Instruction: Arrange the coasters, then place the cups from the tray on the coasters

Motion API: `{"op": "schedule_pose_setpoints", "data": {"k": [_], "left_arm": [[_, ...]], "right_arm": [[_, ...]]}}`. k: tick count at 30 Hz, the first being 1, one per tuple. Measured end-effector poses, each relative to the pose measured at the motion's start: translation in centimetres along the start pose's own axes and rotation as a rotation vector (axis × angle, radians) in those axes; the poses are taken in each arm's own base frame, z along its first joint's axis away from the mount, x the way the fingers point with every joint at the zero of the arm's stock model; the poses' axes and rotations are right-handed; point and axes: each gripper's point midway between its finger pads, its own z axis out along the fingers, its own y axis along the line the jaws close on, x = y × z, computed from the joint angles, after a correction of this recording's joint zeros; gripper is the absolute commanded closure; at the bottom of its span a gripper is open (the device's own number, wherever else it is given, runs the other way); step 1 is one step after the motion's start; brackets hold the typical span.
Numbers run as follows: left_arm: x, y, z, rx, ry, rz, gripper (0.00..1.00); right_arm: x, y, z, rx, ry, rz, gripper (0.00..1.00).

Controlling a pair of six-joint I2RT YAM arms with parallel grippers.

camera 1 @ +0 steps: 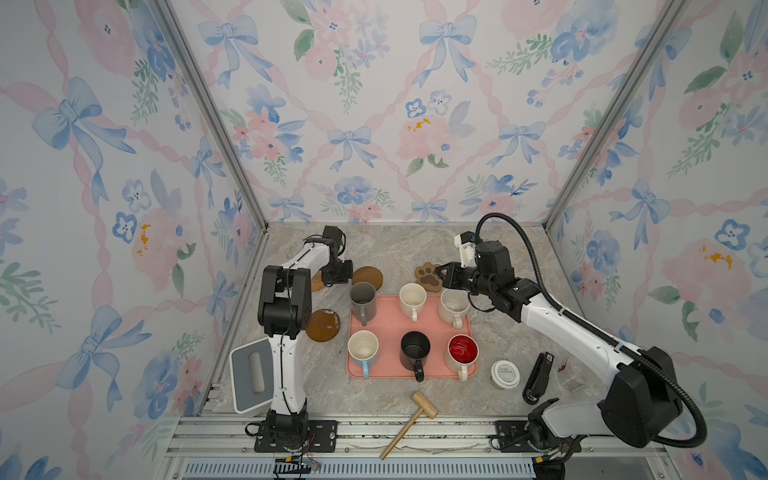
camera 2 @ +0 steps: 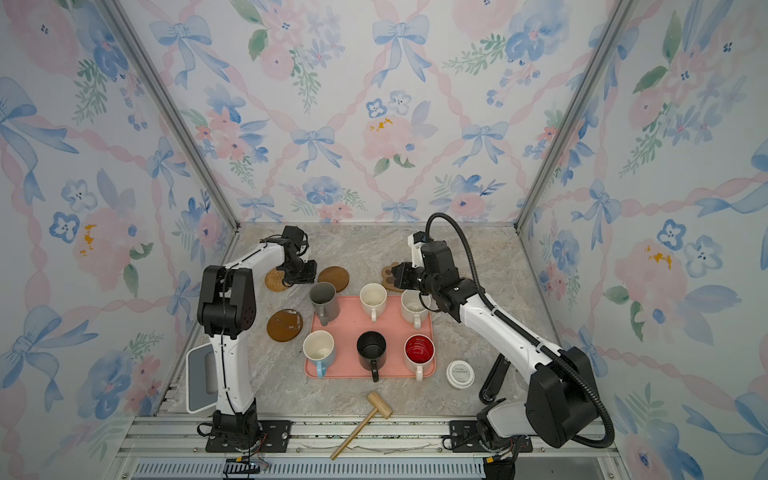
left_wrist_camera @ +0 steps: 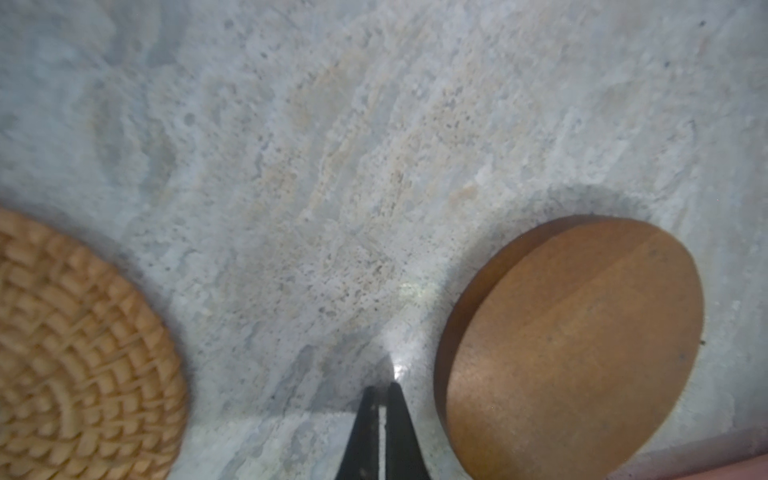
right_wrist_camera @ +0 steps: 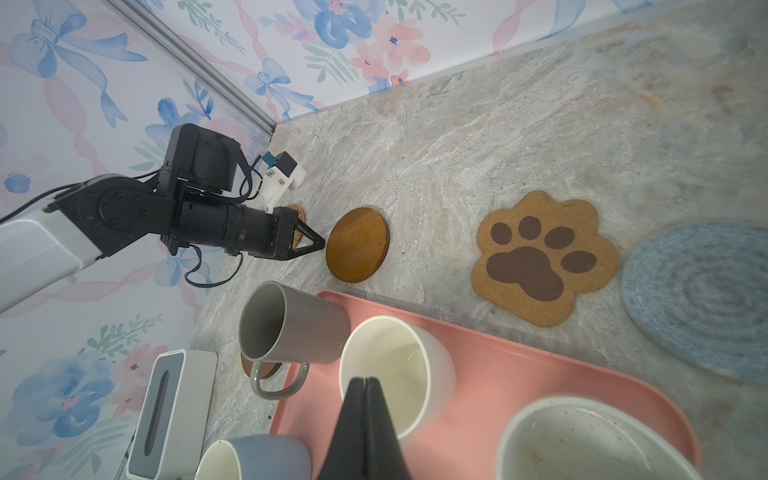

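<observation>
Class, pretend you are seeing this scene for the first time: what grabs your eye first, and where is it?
The flat pink rounded-rectangle tray at mid-table, carrying six mugs in two rows; the white mug with a red inside at its near right corner stands out. Beyond the tray lies a brown paw-shaped coaster.

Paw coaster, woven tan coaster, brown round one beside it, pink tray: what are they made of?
Paw coaster: likely cork, matte; speckled grainy tan face, darker pads.
Woven tan coaster: rattan-like cane; coiled woven strands.
Brown round coaster: wood, satin sheen; straight grain, a plank seam.
Pink tray: probably plastic; smooth, uniform colour, rounded rim.
</observation>
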Motion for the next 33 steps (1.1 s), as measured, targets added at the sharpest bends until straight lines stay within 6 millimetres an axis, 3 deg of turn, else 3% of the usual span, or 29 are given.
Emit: {"op": "schedule_pose_setpoints", "data": {"k": [33], "left_arm": [[-0.7, -5.7, 1.1, 0.111, 0.008, 0.073, 1.0]], "right_arm": [[0.4, -0.5, 0.6, -0.003, 0.023, 0.011, 1.0]]}}
